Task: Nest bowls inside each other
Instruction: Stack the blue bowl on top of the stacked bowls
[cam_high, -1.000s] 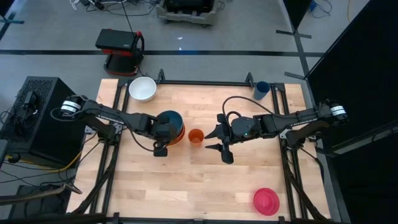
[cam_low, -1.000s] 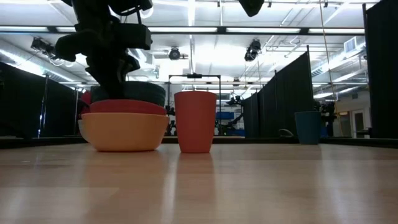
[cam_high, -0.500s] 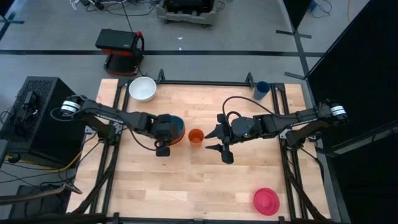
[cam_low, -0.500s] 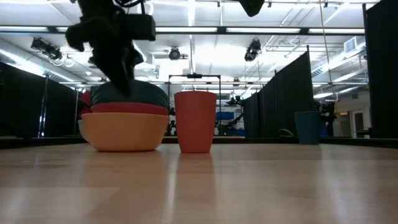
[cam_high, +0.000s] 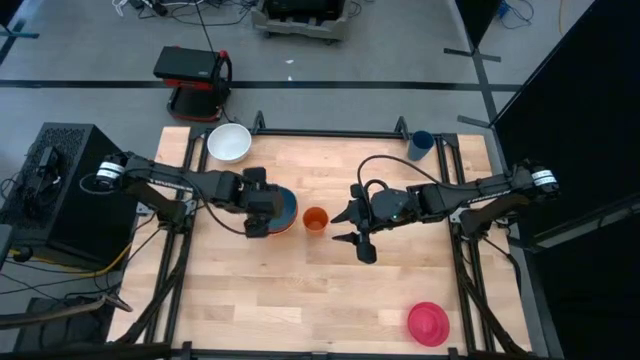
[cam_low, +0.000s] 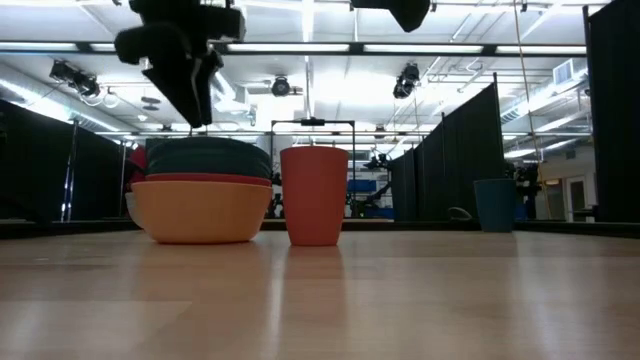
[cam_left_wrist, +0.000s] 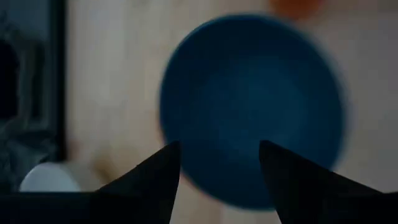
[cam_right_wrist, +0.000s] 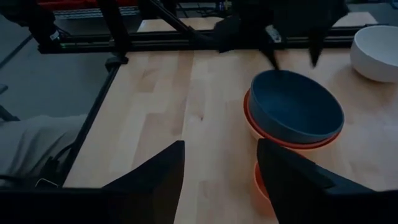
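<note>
A teal-blue bowl sits nested in a red bowl, which sits in an orange bowl, left of the table's middle. My left gripper hovers open just above the stack's near-left rim, clear of it. The left wrist view looks down into the teal bowl. A white bowl stands at the far left. A magenta bowl stands upright at the near right. My right gripper waits open and raised right of the middle.
A small orange cup stands upright just right of the stack, between it and my right gripper. A dark-blue cup stands at the far right edge. Bare wood stretches along the table's near side.
My left gripper has let go of the teal bowl's near-left rim and risen clear of it, tipping a little toward the table's left edge. The teal bowl has dropped from a raised seat to lie level and deeper in the red bowl.
</note>
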